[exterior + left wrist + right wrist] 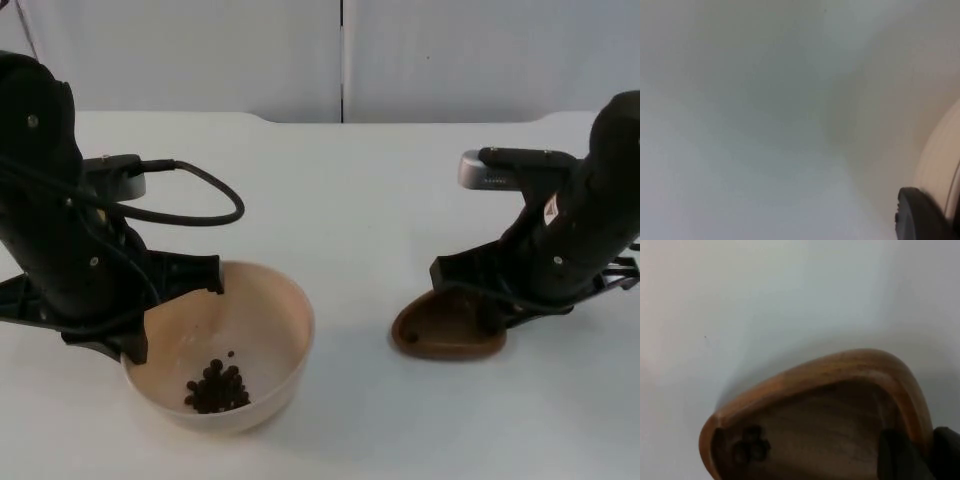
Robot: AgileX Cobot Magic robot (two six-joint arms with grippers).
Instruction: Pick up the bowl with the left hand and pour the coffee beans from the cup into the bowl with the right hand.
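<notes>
A cream bowl (262,318) sits at the front left with a small heap of dark coffee beans (217,387) in its bottom. My left gripper (178,312) is shut on the bowl's left rim; the left wrist view has that rim (940,165) beside one black fingertip (920,215). To the right, the brown wooden cup (448,332) is low over the table, tilted with its mouth toward the camera. My right gripper (478,305) is shut on the cup's rim (910,390), one fingertip (895,455) inside it. A few beans (751,447) lie inside the cup.
The white table (350,200) stretches between the bowl and the cup and back to the grey partition wall (340,50). The left arm's black cable (200,200) loops over the table behind the bowl.
</notes>
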